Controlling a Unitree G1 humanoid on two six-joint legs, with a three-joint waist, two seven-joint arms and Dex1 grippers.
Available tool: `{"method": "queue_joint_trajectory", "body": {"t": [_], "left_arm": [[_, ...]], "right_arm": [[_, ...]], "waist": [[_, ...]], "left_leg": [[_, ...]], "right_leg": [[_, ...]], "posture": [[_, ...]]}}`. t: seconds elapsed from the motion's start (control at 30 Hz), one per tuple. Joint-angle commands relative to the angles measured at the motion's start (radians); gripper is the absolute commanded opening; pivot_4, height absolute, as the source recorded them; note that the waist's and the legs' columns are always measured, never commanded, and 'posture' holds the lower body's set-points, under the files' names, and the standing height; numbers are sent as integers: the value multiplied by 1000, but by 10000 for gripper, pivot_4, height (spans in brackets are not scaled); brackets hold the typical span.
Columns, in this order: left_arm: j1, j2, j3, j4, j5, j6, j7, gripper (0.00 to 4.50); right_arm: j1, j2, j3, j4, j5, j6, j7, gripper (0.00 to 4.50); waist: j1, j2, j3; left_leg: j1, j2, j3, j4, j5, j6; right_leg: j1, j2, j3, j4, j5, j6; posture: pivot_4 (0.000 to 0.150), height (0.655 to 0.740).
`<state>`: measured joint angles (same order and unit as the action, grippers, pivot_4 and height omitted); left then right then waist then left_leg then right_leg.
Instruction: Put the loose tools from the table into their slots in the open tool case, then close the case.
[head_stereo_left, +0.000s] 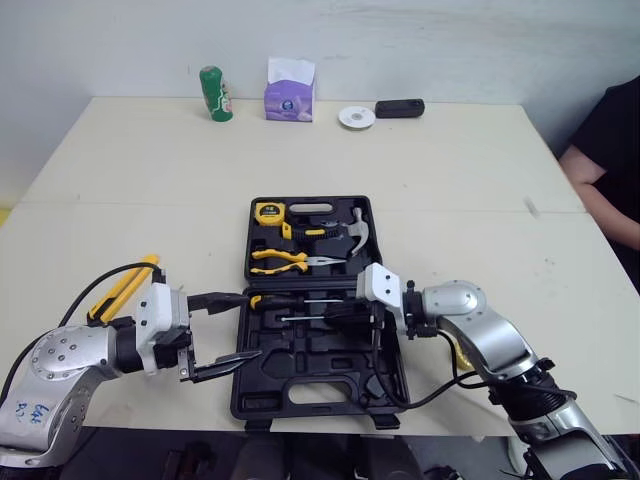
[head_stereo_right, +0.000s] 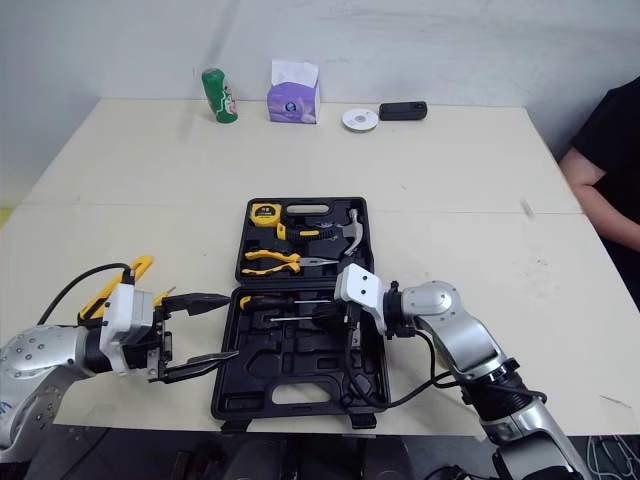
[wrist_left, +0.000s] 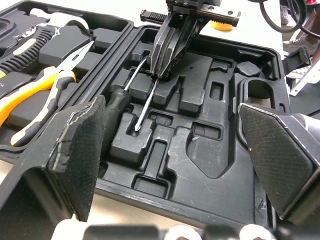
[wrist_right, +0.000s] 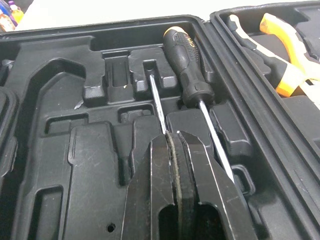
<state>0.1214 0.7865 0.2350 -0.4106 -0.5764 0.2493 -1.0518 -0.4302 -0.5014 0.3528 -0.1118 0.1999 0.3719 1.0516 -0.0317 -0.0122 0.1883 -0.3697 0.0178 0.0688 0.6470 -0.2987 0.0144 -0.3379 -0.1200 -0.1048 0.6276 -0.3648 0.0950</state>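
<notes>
Screwdriver (wrist_right: 157, 105) shaft pinched in the clenched right claw (wrist_right: 171, 136): lower it level into its case (head_stereo_left: 300, 385) groove, then release; the left claw (head_stereo_left: 245, 326) hangs released.

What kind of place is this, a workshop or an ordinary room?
Probably an ordinary room, perhaps an office or lab, not a workshop: a beige table against a white wall, a tissue box and a green can at its far edge, and a person seated beside it.

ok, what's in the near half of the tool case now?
A seated screwdriver and a second screwdriver, its shaft pinched by the right gripper. Other slots look empty. The gripper covers the second one's handle.
</notes>
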Motion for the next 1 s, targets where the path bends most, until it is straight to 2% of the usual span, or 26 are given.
{"method": "queue_joint_trajectory", "body": {"t": [0.03, 0.17, 0.23, 0.4, 0.5, 0.53, 0.57, 0.63, 0.8, 0.83, 1.0], "left_arm": [[5, -6, 22, 10, 7, -31, -9, 45000], [2, -9, 21, 17, 8, -44, -7, 45000], [1, -12, 22, 18, 11, -49, -1, 45000], [-3, -52, 72, 25, -36, -20, 70, 45000], [33, -49, 157, 16, -43, -17, 91, 45000], [41, -57, 189, 21, -30, -40, 102, 45000], [54, -63, 225, 36, -23, -54, 112, 45000], [94, -67, 302, 88, 0, -86, 119, 45000], [185, -78, 461, 220, 43, -174, 127, 45000], [199, -84, 491, 256, 56, -202, 137, 45000], [206, -95, 642, 487, 92, -272, 259, 45000]], "right_arm": [[36, -14, 48, 64, -55, 48, -22, 216], [35, -2, -6, 93, -50, -168, -8, 216], [33, -4, -35, 106, -34, -214, -4, 216], [78, -28, -148, 38, 158, -267, 128, 216], [143, -95, -300, -54, 314, -170, 149, 216], [161, -117, -337, -74, 332, -160, 142, 6470], [187, -138, -378, -84, 339, -179, 144, 8759], [237, -169, -469, -78, 331, -242, 133, 17742], [347, -241, -657, -4, 257, -428, 122, 43111], [369, -249, -703, 32, 246, -463, 104, 44481], [466, -298, -897, 297, 157, -668, 22, 44481]], "waist": [[1, -1, -1], [2, -1, -1], [2, -1, 0], [6, 1, 1], [9, 2, 3], [8, 4, 5], [9, 4, 5], [7, 4, 5], [6, 5, 7], [7, 5, 7], [24, 3, 8]], "left_leg": [[0, 0, 0, 0, 0, 0], [-1, 0, 0, 0, 0, 0], [-2, 0, 0, 0, 0, 0], [-3, 0, 0, 0, -1, 1], [-6, 0, -1, 0, -1, 1], [-7, 0, -1, 0, -1, 2], [-7, -1, -1, 0, -2, 3], [-7, -1, -1, 0, -2, 3], [-6, -1, 0, -1, -2, 3], [-6, -1, 0, 0, -2, 3], [-6, -1, 0, 0, -3, 4]], "right_leg": [[0, 0, 0, 0, 0, 0], [0, 0, 0, -1, 0, 0], [-1, 0, 0, -1, 0, 0], [-2, -1, 0, -1, 0, 0], [-3, 0, -2, -2, 0, 0], [-3, -1, -2, -2, 0, 0], [-3, -1, -2, -3, 0, 0], [-2, -1, -2, -5, 0, 1], [-3, 0, -2, -5, 0, 1], [-3, 0, -2, -5, 0, 1], [-2, -1, -2, -6, 1, 1]], "posture": [[1500, 7400], [1500, 7400], [1500, 7400], [1500, 7400], [1500, 7400], [1500, 7400], [1500, 7400], [1500, 7400], [1500, 7400], [1500, 7400], [1500, 7400]]}}
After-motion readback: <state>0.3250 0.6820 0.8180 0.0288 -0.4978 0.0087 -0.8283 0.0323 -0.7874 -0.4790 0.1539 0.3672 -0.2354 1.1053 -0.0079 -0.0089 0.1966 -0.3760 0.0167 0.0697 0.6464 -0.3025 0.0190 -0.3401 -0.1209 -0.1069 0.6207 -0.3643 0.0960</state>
